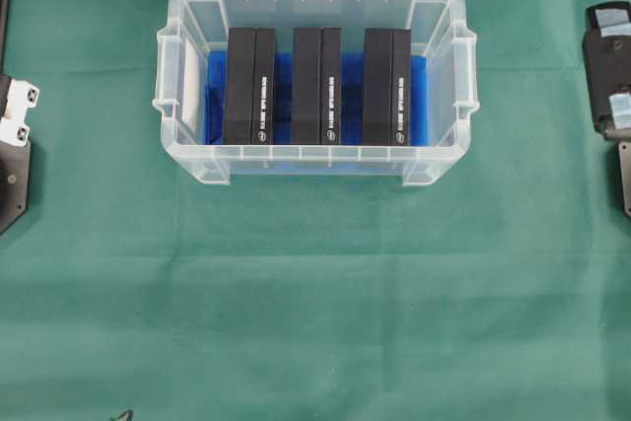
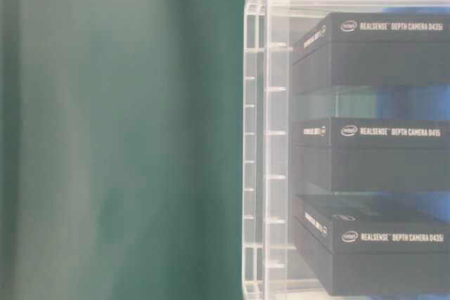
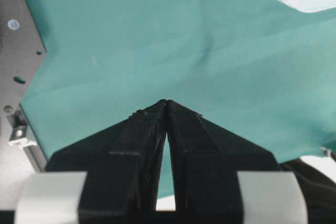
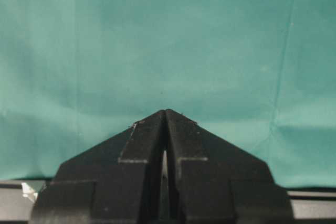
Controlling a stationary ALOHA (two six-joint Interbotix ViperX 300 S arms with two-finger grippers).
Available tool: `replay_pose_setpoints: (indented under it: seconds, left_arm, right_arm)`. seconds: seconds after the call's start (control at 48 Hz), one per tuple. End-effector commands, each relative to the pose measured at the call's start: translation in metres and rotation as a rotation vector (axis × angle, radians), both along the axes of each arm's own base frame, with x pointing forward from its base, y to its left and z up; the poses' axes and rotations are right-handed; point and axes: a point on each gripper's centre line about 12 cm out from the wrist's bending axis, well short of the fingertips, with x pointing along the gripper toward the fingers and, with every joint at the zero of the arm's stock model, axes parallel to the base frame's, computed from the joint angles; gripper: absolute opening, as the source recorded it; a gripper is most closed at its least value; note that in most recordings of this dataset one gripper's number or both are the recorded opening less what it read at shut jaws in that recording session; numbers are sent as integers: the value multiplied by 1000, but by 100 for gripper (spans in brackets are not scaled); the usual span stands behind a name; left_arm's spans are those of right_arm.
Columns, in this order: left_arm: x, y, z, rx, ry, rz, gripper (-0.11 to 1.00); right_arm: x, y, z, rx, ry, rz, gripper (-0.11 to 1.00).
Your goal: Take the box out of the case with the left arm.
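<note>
Boxes, three in number, black with white lettering, stand on edge side by side inside the case (image 1: 315, 2), one clear plastic bin set on the green cloth (image 1: 315, 293) in the upper middle of the overhead view. Left to right: the left box (image 1: 248, 86), the middle box (image 1: 316, 86), the right box (image 1: 386, 86). Narrow strips of the blue lining (image 1: 283, 96) show between neighbouring boxes; a wider gap lies between the left box and the case's left wall, and a smaller one between the right box and the right wall. The case is open at the top. In the table-level view the same three boxes appear through the ribbed clear wall, each apart from the next.

Two arms, one at each side edge of the overhead view, both well apart from the case, with bare cloth between. The left gripper (image 3: 166, 103) hangs over the cloth with its two fingers pressed together at the tips, holding nothing; a corner of the case shows at the upper right of its wrist view. The right gripper (image 4: 165, 113) is likewise closed tip to tip over bare cloth, empty
</note>
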Motion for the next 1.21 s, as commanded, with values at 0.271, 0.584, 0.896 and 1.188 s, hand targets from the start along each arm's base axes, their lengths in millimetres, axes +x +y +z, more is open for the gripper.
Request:
replay_pose_setpoints:
  seconds: [0.271, 0.584, 0.896, 1.188]
  left_arm:
    - [-3, 38, 10, 66, -21, 45, 1]
    - [-11, 63, 10, 104, -6, 78, 1]
    - [-12, 67, 9, 118, 3, 42, 1]
    - [-11, 65, 9, 100, -3, 46, 18]
  right_arm:
    - [2, -2, 9, -10, -26, -5, 2]
    - [2, -2, 9, -19, -26, -5, 2]
    - [2, -3, 9, -28, -26, -6, 2]
    - [2, -4, 9, -30, -26, -6, 2]
